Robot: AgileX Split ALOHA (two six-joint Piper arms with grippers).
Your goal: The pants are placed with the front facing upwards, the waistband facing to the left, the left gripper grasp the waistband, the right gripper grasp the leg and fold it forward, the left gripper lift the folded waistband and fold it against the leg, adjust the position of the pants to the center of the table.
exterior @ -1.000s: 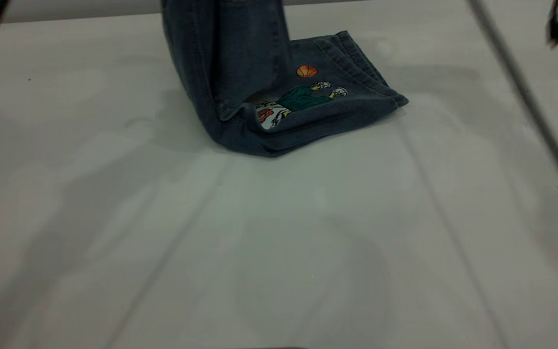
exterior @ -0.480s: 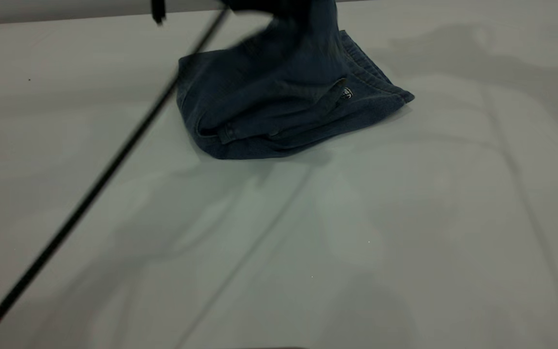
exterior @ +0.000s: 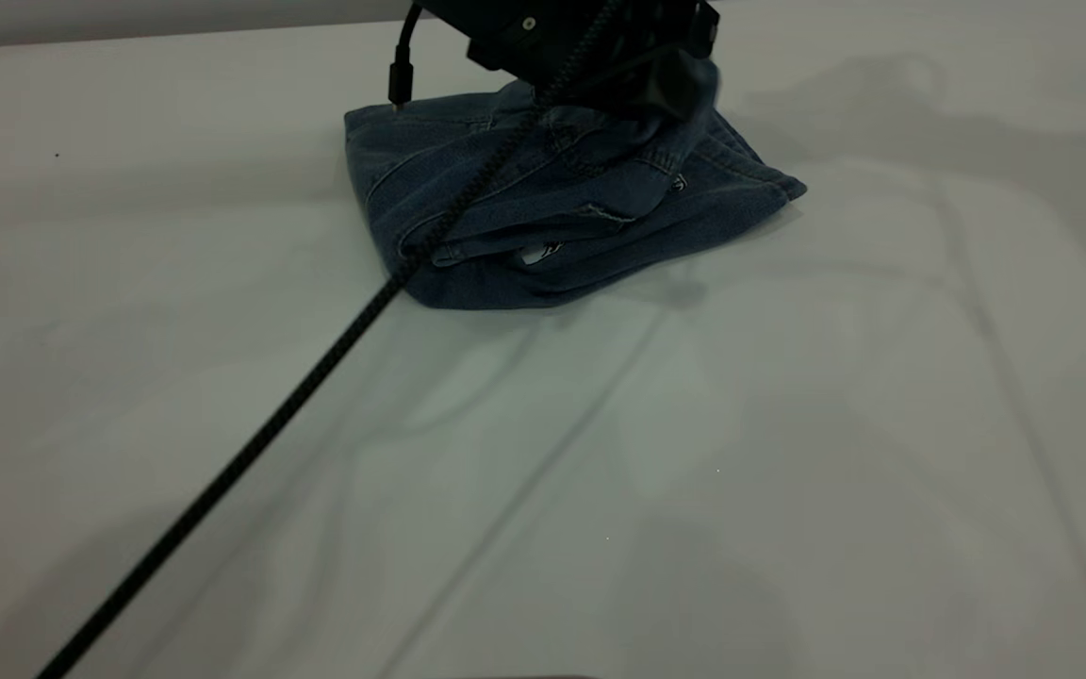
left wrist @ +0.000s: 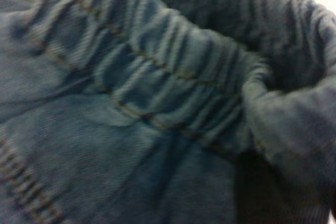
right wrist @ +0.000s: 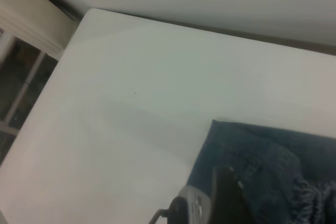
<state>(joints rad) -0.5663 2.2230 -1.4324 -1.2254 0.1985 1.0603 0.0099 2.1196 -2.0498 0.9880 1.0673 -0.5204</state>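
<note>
The blue denim pants (exterior: 524, 217) lie folded in a thick bundle at the far middle of the white table (exterior: 788, 424). My left gripper (exterior: 670, 80) hangs just over the bundle's right part and is shut on the waistband (left wrist: 173, 72), whose gathered denim fills the left wrist view. A fold of the cloth rises up to it. In the right wrist view the pants (right wrist: 273, 166) show low down, beside my right gripper (right wrist: 226, 198) with its pale grey cylinder. The right gripper is out of the exterior view.
The left arm's braided black cable (exterior: 317, 358) runs slantwise from the bundle across the table toward the front left. A corner of the table (right wrist: 89, 11) shows in the right wrist view, with a wall behind it.
A second ago the pants' upper half hung lifted, with the cartoon print showing below. It has since come down over the leg, and the left gripper has dropped into view above the bundle.
</note>
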